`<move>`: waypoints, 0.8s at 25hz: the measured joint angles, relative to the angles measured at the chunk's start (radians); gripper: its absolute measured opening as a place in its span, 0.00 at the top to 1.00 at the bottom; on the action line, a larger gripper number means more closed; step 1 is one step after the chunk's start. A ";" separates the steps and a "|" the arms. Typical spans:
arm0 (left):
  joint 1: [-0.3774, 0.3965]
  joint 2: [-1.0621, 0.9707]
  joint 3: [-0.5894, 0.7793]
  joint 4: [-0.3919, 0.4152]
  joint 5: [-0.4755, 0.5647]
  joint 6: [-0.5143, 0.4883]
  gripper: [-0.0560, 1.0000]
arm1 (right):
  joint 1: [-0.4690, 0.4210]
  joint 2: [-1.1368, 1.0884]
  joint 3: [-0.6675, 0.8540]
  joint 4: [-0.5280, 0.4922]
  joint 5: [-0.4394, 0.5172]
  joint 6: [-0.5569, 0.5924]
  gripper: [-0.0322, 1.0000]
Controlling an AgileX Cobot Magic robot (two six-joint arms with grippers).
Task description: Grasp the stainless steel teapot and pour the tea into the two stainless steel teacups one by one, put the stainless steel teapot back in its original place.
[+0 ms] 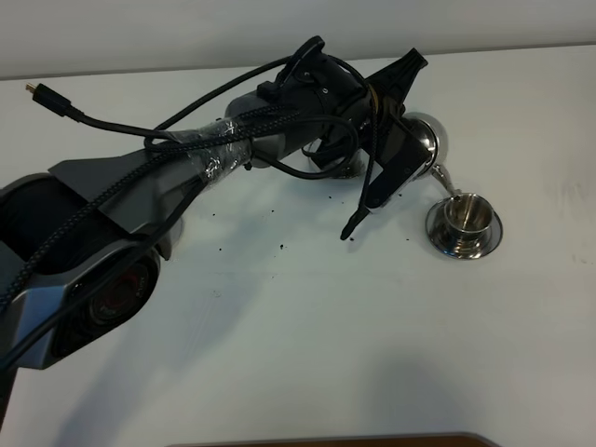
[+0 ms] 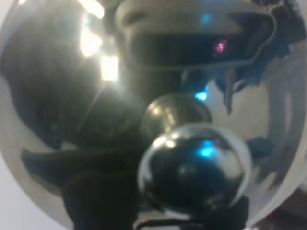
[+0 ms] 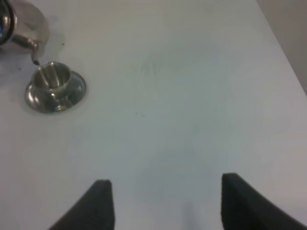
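left gripper (image 1: 396,140) clamped on tilted teapot (image 1: 433,140), spout (image 1: 446,182) above teacup (image 1: 463,214); right gripper (image 3: 163,191) parted

Teapot (image 1: 431,138): one, upper right. Cup (image 1: 463,211): one in plain sight, on one saucer (image 1: 486,235). One more shiny bit (image 1: 350,170) under the arm (image 1: 186,172), kind unclear. Arms, high view: one. Dark specks (image 1: 281,247) on table (image 1: 372,354): several

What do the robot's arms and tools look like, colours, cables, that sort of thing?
The left arm has angular dark grey and black shells, with black cables looped over it, one braided and bound with clear tape. A loose cable ends in a coppery plug. The left tool is black. The right tool shows two black wedge-shaped fingers.
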 joint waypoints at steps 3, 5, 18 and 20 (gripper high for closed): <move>0.000 0.009 0.000 0.003 -0.019 0.000 0.71 | 0.000 0.000 0.000 0.000 0.000 -0.001 0.50; 0.000 0.010 0.000 0.003 -0.036 0.001 0.71 | 0.000 0.000 0.000 0.000 0.000 -0.001 0.50; 0.000 0.010 0.000 0.006 -0.110 0.094 0.71 | 0.000 0.000 0.000 0.000 0.000 0.000 0.50; 0.000 0.010 0.000 0.006 -0.124 0.108 0.71 | 0.000 0.000 0.000 0.000 0.000 0.000 0.50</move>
